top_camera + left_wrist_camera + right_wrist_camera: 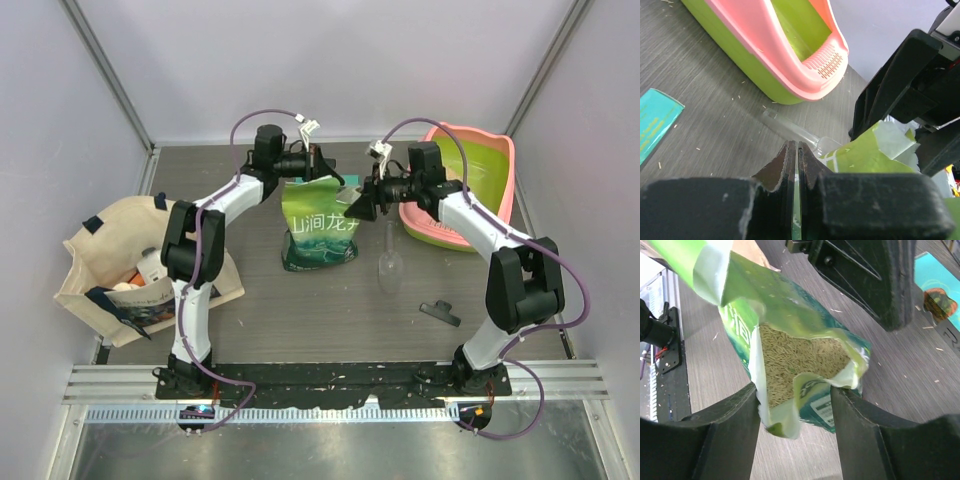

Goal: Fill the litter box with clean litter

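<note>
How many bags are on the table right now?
2. The green litter bag stands in the middle, its top open; the beige tote bag sits on the left side. Any smaller bag inside the tote would be hidden.

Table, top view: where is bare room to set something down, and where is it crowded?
Free: the near strip of table in front of the bag, between the tote and the clip; also the back left corner, behind the tote. Crowded: the gap between bag and litter box, where the scoop lies.
</note>
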Controlling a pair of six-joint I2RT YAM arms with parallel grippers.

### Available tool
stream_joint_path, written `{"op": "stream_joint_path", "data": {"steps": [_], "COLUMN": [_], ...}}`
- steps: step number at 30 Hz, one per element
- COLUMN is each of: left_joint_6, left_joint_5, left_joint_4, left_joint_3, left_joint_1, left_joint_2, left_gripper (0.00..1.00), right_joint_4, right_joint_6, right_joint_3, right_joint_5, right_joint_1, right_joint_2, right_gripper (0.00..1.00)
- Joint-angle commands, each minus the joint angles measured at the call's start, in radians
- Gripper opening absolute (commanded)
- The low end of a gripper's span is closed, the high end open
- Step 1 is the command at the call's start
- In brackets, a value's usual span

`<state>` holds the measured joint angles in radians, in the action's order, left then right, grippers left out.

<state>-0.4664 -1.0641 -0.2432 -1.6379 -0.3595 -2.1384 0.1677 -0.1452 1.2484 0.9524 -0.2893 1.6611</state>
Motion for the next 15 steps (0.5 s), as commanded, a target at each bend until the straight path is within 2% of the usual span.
{"op": "stream_joint_path", "data": {"steps": [1,7,9,10,15], "left_joint_6": [0.06,0.163,0.19,0.202,0.299], "left_joint_5": [0.032,0.046,0.049,0.049,0.073], "left_joint_4": [0.042,0.157,0.194,0.211,0.384], "left_joint_3": [-0.016,-0.049,-0.06,-0.077,-0.137], "left_joint_1": [0.005,0.008,0.013,0.016,0.025], "left_joint_2": [0.058,0.071,0.069,0.064,0.051], "left_gripper": [0.09,0.09,0.09,0.09,0.09], "right_joint_4": [0.01,0.075,0.093,0.092,0.044], "right_joint_6": [-0.053,-0.092,-0.112,-0.143,-0.203], "right_joint_3": [0.031,0.034,0.026,0.02,0.029], "right_joint_5": [-0.032,0.014,0.066,0.084,0.192], "right_joint_1": [0.038,0.114,0.142,0.145,0.145], "right_joint_2": [-0.058,-0.084,-0.084,-0.084,-0.061], "right_gripper": [0.62,0.68,0.72,0.77,0.78]}}
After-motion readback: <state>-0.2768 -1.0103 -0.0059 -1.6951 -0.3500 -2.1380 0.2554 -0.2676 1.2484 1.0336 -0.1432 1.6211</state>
